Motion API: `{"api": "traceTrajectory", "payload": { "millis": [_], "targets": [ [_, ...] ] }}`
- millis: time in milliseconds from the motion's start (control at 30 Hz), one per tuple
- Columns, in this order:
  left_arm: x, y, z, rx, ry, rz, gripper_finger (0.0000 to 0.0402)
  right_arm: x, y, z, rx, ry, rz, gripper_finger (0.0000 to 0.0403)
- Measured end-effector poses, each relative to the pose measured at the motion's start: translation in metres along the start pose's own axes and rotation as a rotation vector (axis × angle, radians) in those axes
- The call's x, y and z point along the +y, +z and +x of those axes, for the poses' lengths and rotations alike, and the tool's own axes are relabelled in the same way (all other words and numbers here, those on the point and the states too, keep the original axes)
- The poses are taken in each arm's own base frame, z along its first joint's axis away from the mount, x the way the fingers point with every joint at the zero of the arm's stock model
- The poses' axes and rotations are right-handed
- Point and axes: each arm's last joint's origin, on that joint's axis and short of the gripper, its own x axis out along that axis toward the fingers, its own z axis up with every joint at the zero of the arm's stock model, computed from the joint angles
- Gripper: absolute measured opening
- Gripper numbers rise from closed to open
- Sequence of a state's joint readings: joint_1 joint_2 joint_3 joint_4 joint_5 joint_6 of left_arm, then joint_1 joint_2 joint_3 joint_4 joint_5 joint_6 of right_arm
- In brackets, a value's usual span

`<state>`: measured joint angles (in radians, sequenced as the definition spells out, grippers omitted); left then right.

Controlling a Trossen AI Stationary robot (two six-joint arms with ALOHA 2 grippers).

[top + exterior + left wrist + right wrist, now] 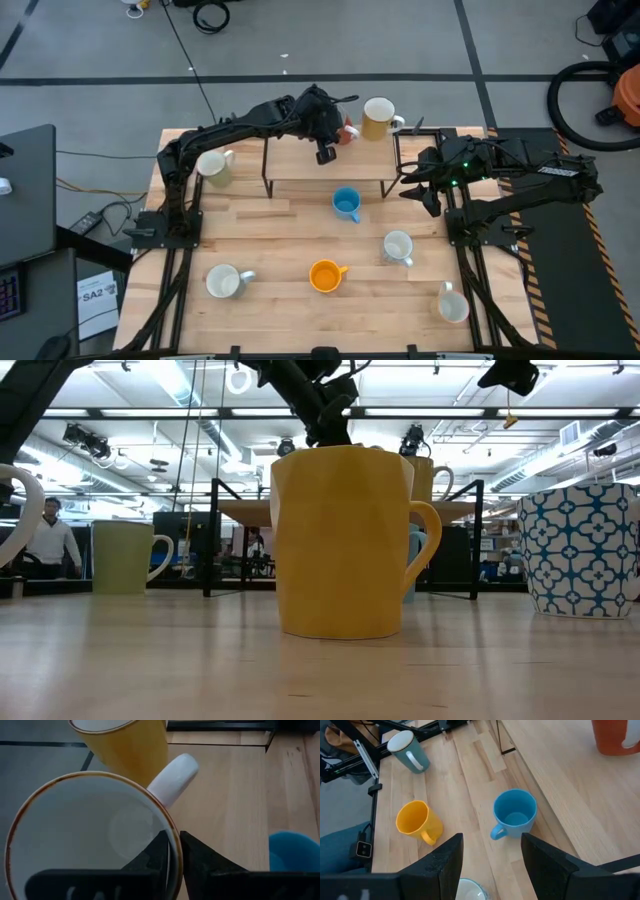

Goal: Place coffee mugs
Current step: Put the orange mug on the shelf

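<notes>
My left gripper [333,130] reaches over the raised wooden shelf [300,165] at the table's far side and is shut on a red-orange mug [348,131] with a white inside [85,825]. A yellow mug [378,118] stands upright on the shelf right beside it. On the table stand a blue mug [346,204], a bright yellow mug [325,275], a cream mug [213,165] and three white mugs [398,246], [223,282], [453,303]. My right gripper [413,186] hangs open by the shelf's right end, with the blue mug [515,815] ahead of its fingers. My left gripper pinches the red-orange mug's rim [173,826], on the side next to its white handle [172,780], with one finger [155,852] inside the mug and one [200,857] outside. The fingers come from above, pointing down. The mug is upright; whether it rests on the shelf I cannot tell.
The shelf stands on thin black legs [266,170], with open table beneath it. In the low view the bright yellow mug [345,540] fills the foreground and a blue-patterned mug [585,550] stands to its right. A person [52,545] stands in the room beyond. Bare wood lies between the mugs.
</notes>
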<state>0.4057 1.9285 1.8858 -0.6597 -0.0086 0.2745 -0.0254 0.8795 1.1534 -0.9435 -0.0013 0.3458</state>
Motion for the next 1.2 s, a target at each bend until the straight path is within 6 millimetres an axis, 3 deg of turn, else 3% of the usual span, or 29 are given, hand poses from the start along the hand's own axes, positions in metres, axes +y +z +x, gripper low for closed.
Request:
{"api": "traceTrajectory", "payload": {
  "millis": [333,833,1200],
  "targets": [
    [-0.002,0.002,0.0,-0.014,-0.001,0.005,0.0053,0.0,0.0,0.0,0.0,0.0,0.0,0.0205],
    [0.0,0.01,0.0,-0.1,0.019,0.006,0.0099,0.0,0.0,0.0,0.0,0.0,0.0,0.0205],
    [0.0,0.011,0.0,-0.111,0.024,0.003,0.01,0.0,0.0,0.0,0.0,0.0,0.0,0.0205]
  ]
}}
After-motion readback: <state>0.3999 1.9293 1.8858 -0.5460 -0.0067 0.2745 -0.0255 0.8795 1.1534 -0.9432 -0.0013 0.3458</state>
